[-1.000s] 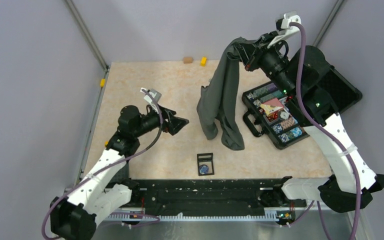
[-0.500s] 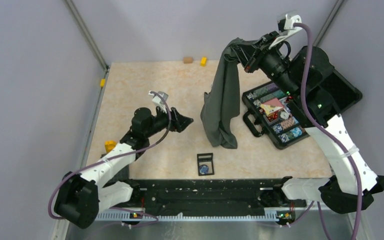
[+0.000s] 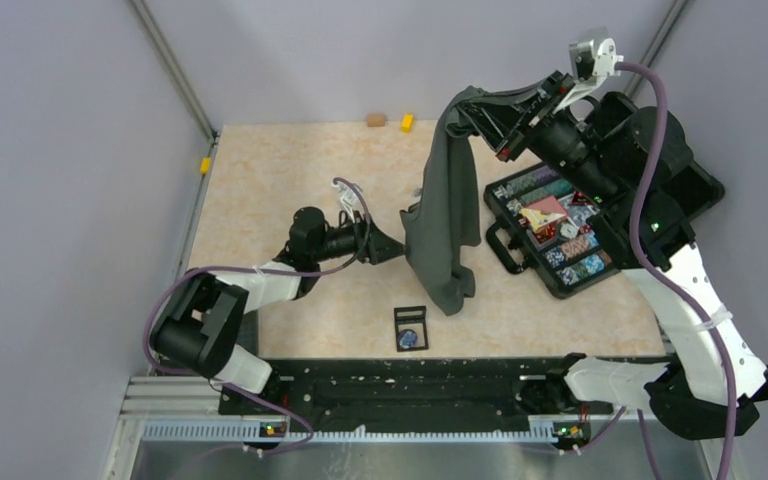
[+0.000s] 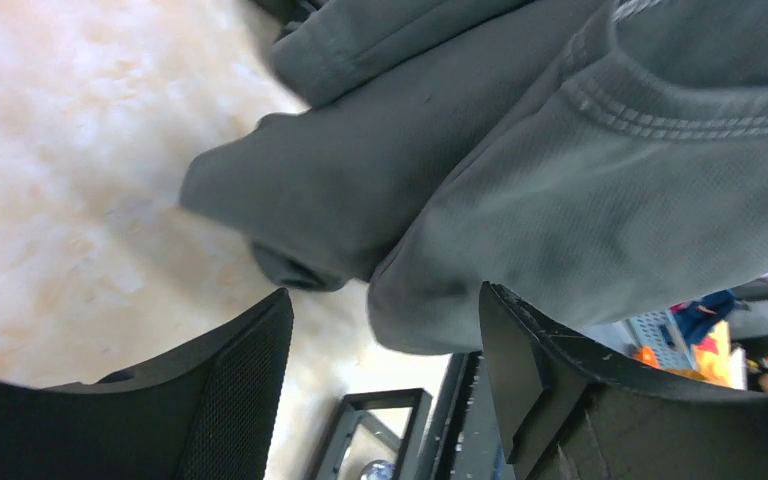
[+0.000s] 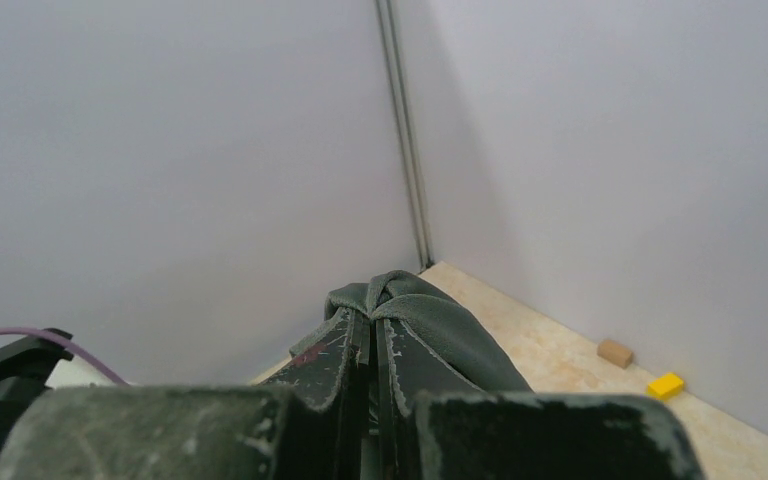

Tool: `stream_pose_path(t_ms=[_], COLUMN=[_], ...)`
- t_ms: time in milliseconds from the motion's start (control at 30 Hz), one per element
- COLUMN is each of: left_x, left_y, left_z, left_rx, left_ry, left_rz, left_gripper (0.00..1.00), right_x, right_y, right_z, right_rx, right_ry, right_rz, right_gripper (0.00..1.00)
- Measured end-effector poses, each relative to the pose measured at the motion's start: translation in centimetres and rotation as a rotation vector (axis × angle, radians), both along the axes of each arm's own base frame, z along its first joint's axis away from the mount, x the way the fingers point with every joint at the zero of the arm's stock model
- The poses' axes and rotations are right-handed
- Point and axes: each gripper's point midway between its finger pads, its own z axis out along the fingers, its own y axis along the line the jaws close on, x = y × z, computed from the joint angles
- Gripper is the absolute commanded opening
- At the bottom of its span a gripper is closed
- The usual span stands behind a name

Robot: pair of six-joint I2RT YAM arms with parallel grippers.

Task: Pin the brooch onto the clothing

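Right gripper (image 3: 478, 104) is clamped tight on a bunched fold of the shirt (image 3: 445, 230), holding it high so the shirt hangs down over the table (image 3: 290, 170). Left gripper (image 3: 397, 250) is wide open and holds nothing, its tips right at the shirt's lower edge. Brooch (image 3: 409, 338) lies inside the small black frame (image 3: 411, 313), near the table's front edge.

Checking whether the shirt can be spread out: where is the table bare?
Bare: back-left table, between left gripper and yellow block; also the strip right of the black frame. Crowded: chip case and T-shirt hanging from right gripper.
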Motion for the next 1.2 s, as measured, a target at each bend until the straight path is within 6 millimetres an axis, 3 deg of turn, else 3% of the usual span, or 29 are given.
stream_pose_path(t_ms=[200, 267, 333, 433, 467, 600, 700, 767, 867, 1033, 1133, 1200], left_x=[-1.4, -2.0, -2.3, -2.7, -2.8, -3.2, -3.4, -3.2, -0.6, 4.4, 7.5, 9.1], left_y=[-1.3, -1.7, -2.0, -2.3, -2.3, -2.2, -1.4, -0.2, 2.8, 11.2, 15.1, 16.3], left_z=[2.6, 2.8, 2.4, 1.9, 2.0, 3.7, 6.4, 8.9, 13.8, 23.2, 26.7, 27.8], left_rx=[-0.108, -0.122, -0.125, -0.130, -0.135, -0.169, -0.189, -0.175, -0.111, 0.016, 0.097, 0.146], left_ry=[-0.060, -0.076, -0.059, -0.021, -0.015, -0.034, -0.089, -0.151, -0.266, -0.448, -0.475, -0.478], left_rz=[-0.111, -0.147, -0.169, -0.191, -0.196, -0.202, -0.177, -0.122, 0.077, 0.427, 0.559, 0.597], left_gripper=[0.73, 0.67, 0.50, 0.08, 0.00, 0.00, 0.00, 0.00, 0.00, 0.00, 0.00, 0.00], right_x=[-0.9, -1.0, -1.0, -1.0, -1.0, -0.3, 1.0, 2.5, 5.2, 10.8, 15.1, 17.5], right_y=[0.2, 0.2, 0.2, 0.2, 0.2, -0.3, -1.2, -2.1, -3.6, -5.4, -7.3, -8.4], right_z=[0.5, 0.6, 0.6, 0.6, 0.6, 0.6, 0.1, -0.6, -2.4, -5.4, -7.2, -7.8], right_rx=[0.009, 0.011, 0.012, 0.013, 0.013, 0.011, 0.000, -0.015, -0.063, -0.152, -0.168, -0.166], right_ry=[-0.015, -0.016, -0.016, -0.017, -0.017, -0.019, -0.017, -0.010, 0.009, 0.038, 0.089, 0.118], right_rz=[0.041, 0.044, 0.045, 0.044, 0.041, -0.004, -0.089, -0.182, -0.336, -0.519, -0.603, -0.639], right_gripper=[0.00, 0.00, 0.00, 0.00, 0.00, 0.00, 0.00, 0.00, 0.00, 0.00, 0.00, 0.00])
